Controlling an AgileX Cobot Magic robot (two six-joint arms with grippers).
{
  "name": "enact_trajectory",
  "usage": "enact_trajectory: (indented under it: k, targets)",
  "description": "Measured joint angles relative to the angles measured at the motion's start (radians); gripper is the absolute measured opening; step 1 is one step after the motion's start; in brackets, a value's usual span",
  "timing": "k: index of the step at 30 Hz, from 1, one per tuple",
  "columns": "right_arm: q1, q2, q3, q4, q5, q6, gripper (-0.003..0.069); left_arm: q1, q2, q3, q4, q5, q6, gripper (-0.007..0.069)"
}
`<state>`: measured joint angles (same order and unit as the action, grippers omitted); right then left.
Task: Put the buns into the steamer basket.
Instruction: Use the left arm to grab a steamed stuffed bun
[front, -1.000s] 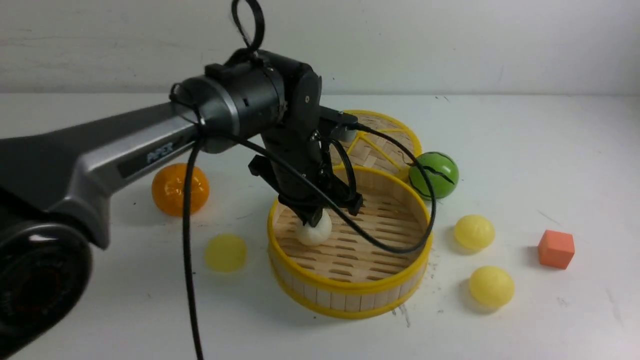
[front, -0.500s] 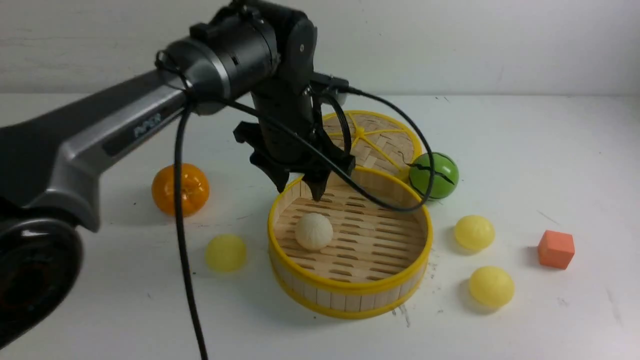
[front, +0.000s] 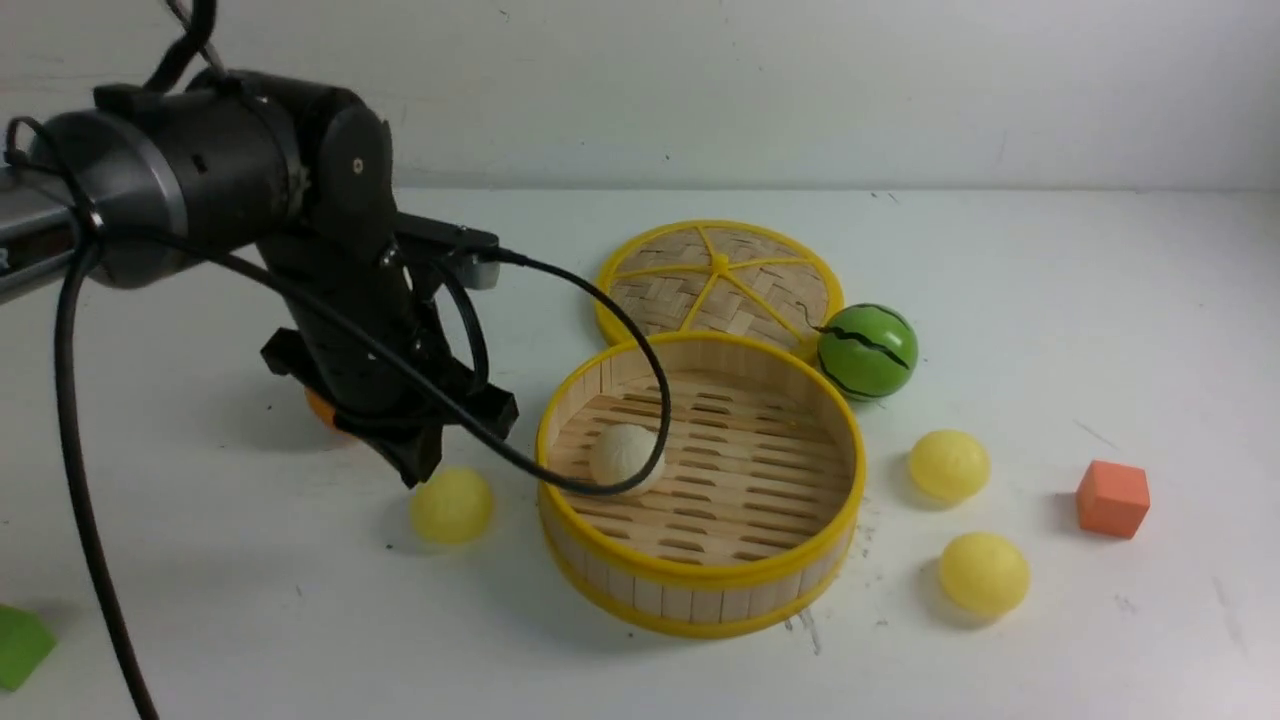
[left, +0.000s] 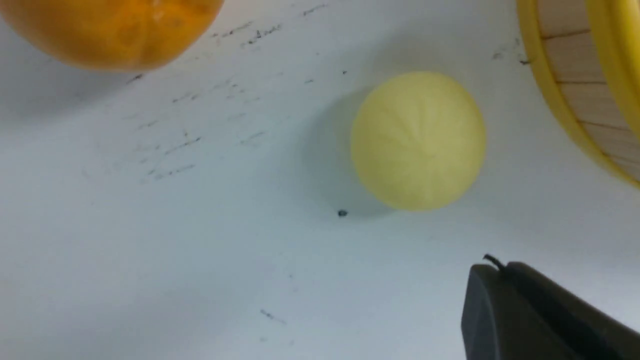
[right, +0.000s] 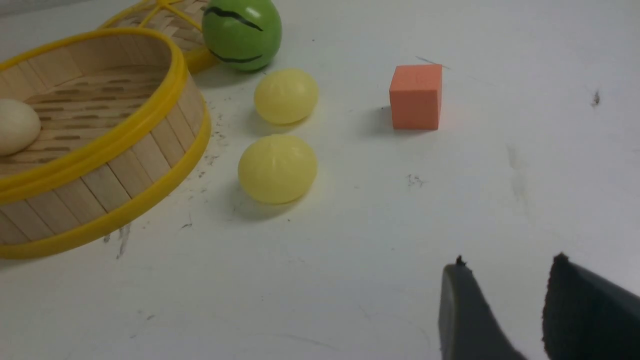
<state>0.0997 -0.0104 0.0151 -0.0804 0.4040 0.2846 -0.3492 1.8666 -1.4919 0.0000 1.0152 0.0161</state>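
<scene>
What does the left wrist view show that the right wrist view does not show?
Only the left wrist view shows the orange tangerine and a pale yellow bun, apart from the steamer basket on the white table. Only the right wrist view shows the off-white bun inside the basket, two more yellow buns, the green striped ball, the orange cube and part of the woven lid. Both show the steamer basket's wall and the table.

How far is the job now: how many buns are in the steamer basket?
Done: one off-white bun lies in the steamer basket. In hand: nothing; the shut left gripper hangs beside the yellow bun left of the basket. Left: that bun and two yellow buns on the basket's right.
</scene>
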Motion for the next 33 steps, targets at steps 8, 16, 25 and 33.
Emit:
enact_trajectory:
  k: [8, 16, 25, 33]
  targets:
    - [0.0, 0.0, 0.0, 0.0, 0.0, 0.0, 0.0239, 0.003, 0.095, -0.004, 0.0, -0.063, 0.01, 0.0207]
    - [0.0, 0.0, 0.0, 0.0, -0.001, 0.0, 0.0239, 0.003, 0.101, -0.005, 0.015, -0.136, 0.01, 0.0261]
    - [0.0, 0.0, 0.0, 0.0, -0.001, 0.0, 0.0239, 0.003, 0.153, -0.007, 0.029, -0.166, 0.009, 0.0237]
    - [0.0, 0.0, 0.0, 0.0, -0.001, 0.0, 0.0239, 0.003, 0.157, -0.013, 0.032, -0.159, -0.027, 0.0121]
